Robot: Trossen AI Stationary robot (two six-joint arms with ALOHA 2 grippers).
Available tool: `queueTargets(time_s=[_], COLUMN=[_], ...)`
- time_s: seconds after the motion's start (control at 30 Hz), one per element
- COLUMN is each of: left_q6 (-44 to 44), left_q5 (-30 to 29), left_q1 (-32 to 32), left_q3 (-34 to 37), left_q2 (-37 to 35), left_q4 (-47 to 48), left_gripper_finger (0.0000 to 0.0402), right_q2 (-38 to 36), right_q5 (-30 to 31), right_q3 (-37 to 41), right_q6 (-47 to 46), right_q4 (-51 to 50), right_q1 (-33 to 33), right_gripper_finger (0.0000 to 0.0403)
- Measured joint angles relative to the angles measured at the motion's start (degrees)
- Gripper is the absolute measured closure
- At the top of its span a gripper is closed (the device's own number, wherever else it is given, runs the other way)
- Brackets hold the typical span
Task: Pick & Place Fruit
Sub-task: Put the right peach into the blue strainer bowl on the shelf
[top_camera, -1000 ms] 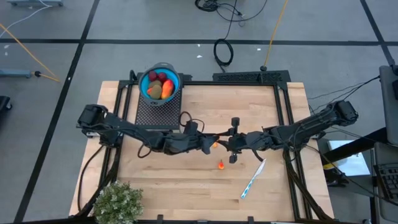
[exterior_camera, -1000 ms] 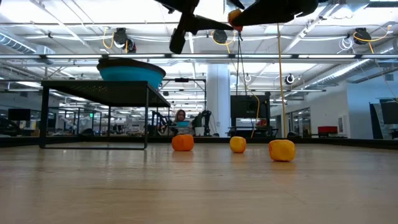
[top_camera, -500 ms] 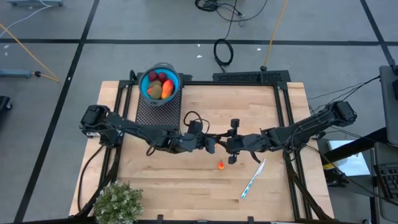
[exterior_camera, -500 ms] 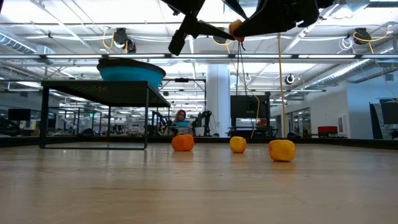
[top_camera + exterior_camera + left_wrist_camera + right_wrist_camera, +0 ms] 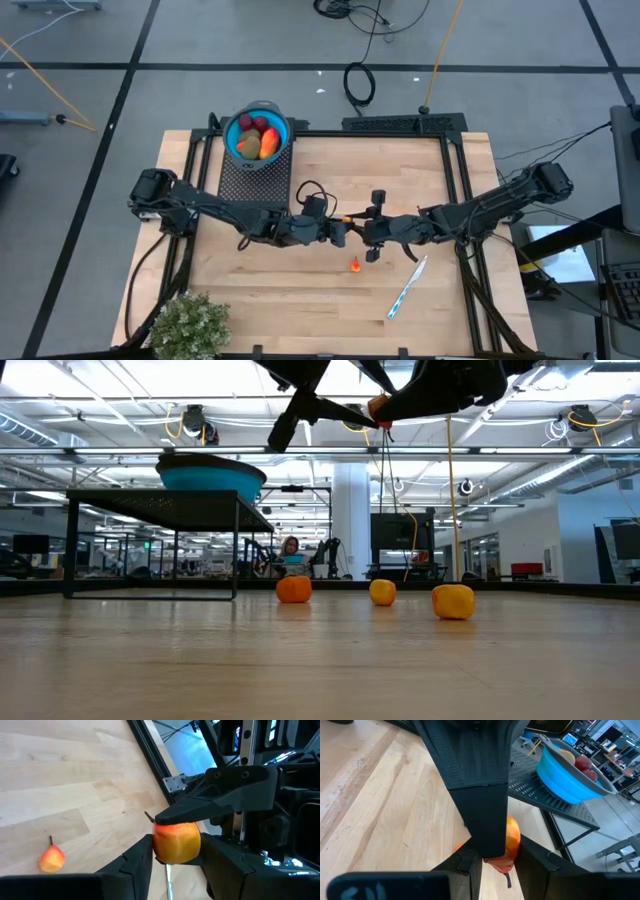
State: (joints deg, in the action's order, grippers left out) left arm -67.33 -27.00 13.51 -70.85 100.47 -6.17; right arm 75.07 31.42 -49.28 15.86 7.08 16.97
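Your left gripper (image 5: 172, 851) and right gripper (image 5: 496, 854) meet above mid-table, both sets of jaws clamped on one small orange fruit (image 5: 176, 841). It looks roundish, its dark stem (image 5: 508, 881) poking out sideways. Another orange fruit (image 5: 355, 265) lies on the table (image 5: 460, 310) just nearer. The blue bowl (image 5: 235, 148) at far left holds more fruit.

Left claw (image 5: 341, 232) and right claw (image 5: 357, 231) meet mid-table (both clamped).
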Motion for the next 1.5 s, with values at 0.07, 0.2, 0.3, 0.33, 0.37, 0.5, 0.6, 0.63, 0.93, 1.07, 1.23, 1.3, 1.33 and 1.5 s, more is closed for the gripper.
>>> queueTargets(time_s=[0.07,0.2,0.3,0.33,0.37,0.5,0.6,0.63,0.93,1.07,1.23,1.3,1.33,1.5], left_q6=[0.5,0.8,0.7,0.7,0.6,0.8,1.3,1.6,2.7,2.7,5.4,7.3,8.2,12.9], left_q5=[0.0,0.0,0.0,0.0,0.1,0.1,0.0,0.0,0.4,-0.6,-2.5,-3.1,-3.5,-6.4], left_q1=[-0.2,-0.7,-0.8,-0.9,-1.0,-1.1,-1.1,-1.0,-1.2,-1.4,-1.8,-2.2,-2.5,-4.4], left_q3=[0.0,0.0,0.0,0.0,0.0,0.0,0.0,0.0,0.1,0.1,0.1,0.1,0.1,0.1], left_q2=[0.0,0.0,0.0,0.0,0.0,0.0,0.0,0.0,-0.5,-2.7,-6.9,-9.1,-10.4,-17.0], left_q4=[-0.4,-0.8,-0.8,-0.8,-0.8,-0.7,-0.6,-0.6,1.6,6.1,12.6,14.3,16.8,26.3], left_gripper_finger=[0.0238,0.0239,0.0241,0.0245,0.0252,0.0299,0.0334,0.0341,0.0332,0.0338,0.0342,0.0342,0.0342,0.0343], right_q2=[0.0,0.0,0.0,0.0,0.0,-0.1,-0.1,-0.1,-0.6,-1.8,-3.9,-4.8,-5.0,-6.5], right_q5=[0.0,0.2,0.2,0.2,0.2,-1.1,-2.6,-2.8,-4.4,-4.7,-4.5,-4.5,-4.5,-4.4], right_q3=[0.0,0.0,0.0,0.0,0.0,0.0,0.0,0.0,-0.1,0.0,0.0,0.0,0.0,0.0], right_q6=[0.0,-0.1,-0.2,-0.2,-0.2,-0.2,-0.2,-0.2,-1.8,-5.4,-11.4,-13.4,-13.8,-15.8], right_q4=[-0.2,-0.5,-0.9,-1.0,-1.1,-1.4,-1.5,-1.7,-7.6,-13.5,-20.5,-22.8,-23.7,-25.4], right_q1=[0.0,0.0,0.0,0.0,0.0,-0.1,-0.1,-0.1,0.3,0.4,0.3,0.3,0.3,-0.1], right_gripper_finger=[0.0314,0.0314,0.0314,0.0314,0.0314,0.0312,0.0301,0.0296,0.0233,0.0206,0.0189,0.0191,0.0194,0.0236])
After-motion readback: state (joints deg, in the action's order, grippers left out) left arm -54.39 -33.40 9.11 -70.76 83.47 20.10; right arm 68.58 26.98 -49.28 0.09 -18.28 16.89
